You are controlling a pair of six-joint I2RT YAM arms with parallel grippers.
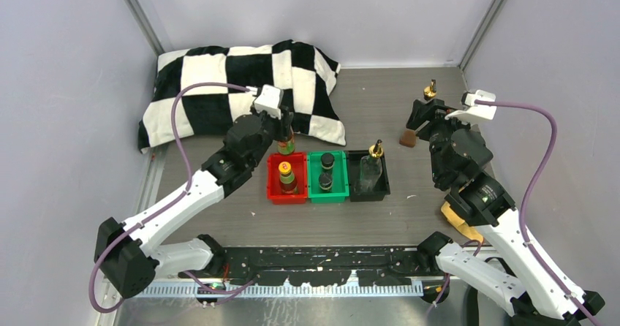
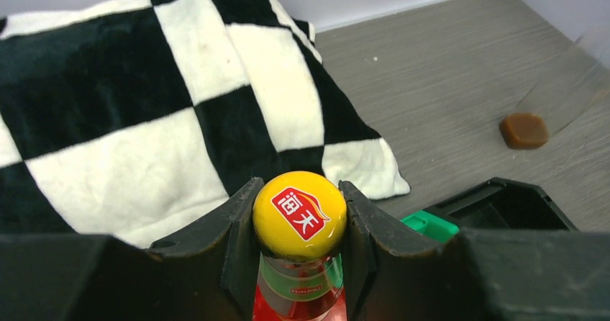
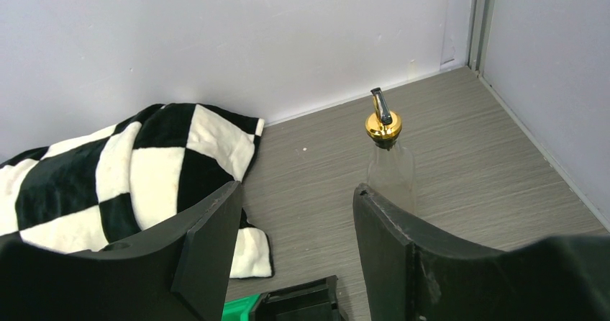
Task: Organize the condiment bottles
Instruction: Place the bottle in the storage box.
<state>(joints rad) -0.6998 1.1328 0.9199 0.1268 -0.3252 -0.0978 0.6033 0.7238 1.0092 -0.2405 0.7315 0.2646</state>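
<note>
My left gripper (image 2: 298, 191) is shut on the yellow cap of a reddish-brown bottle (image 2: 299, 216), which is held upright in the air near the far edge of the red tray (image 1: 273, 183). A second orange-capped bottle (image 1: 286, 174) stands inside that tray. Two short dark black-capped bottles (image 1: 326, 171) fill the green tray (image 1: 313, 187). One clear glass bottle with a gold pourer (image 1: 373, 158) is in the black tray (image 1: 385, 182). Another clear glass bottle (image 3: 389, 159) stands alone at the far right of the table, just beyond my open, empty right gripper (image 3: 296, 199).
A black-and-white checkered pillow (image 1: 241, 85) lies at the back left, right behind the red tray. A small brown lump (image 1: 408, 139) sits on the table near my right gripper (image 1: 420, 120). Grey walls close in the back and both sides.
</note>
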